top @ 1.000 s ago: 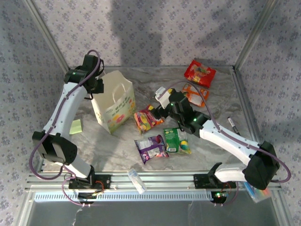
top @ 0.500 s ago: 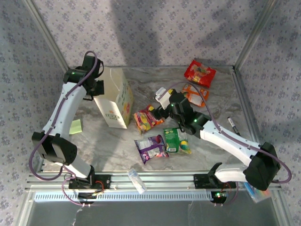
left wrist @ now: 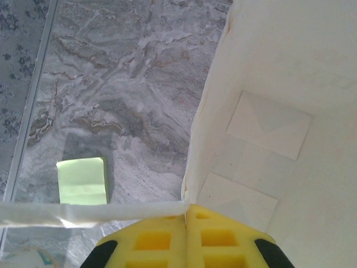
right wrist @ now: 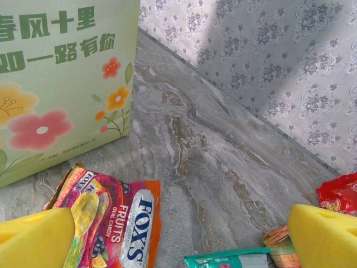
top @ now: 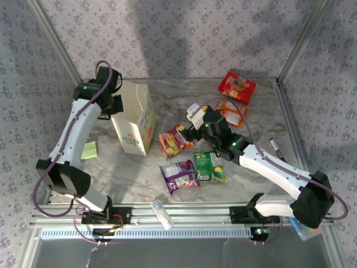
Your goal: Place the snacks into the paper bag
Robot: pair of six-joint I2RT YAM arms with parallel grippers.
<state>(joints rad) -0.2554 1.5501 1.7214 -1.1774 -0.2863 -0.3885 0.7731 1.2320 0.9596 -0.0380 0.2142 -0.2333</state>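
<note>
The cream paper bag [top: 135, 118] stands upright at the left of the table, its flower print facing right [right wrist: 56, 84]. My left gripper [top: 113, 106] is shut on the bag's top rim at a corner [left wrist: 187, 209], and the white inside of the bag [left wrist: 279, 111] lies beyond it. The right gripper [top: 195, 132] hangs open [right wrist: 178, 240] over bare table, with the red-orange Fox's packet [right wrist: 111, 223] [top: 175, 139] on one side and a teal packet [right wrist: 228, 259] on the other. Purple [top: 179, 175], green [top: 210, 166], orange [top: 231, 111] and red [top: 237, 86] packets lie on the table.
A clear plastic tube [top: 162, 214] rests on the front rail. A green sticky note [top: 89, 149] [left wrist: 82, 180] lies left of the bag. A marker [top: 275, 146] lies at the right, and a pack of markers [top: 304, 228] sits by the right arm's base. Metal posts frame the table.
The left gripper has closed on the bag's rim, and the bag has turned and stood up straighter. The right arm has barely moved.
</note>
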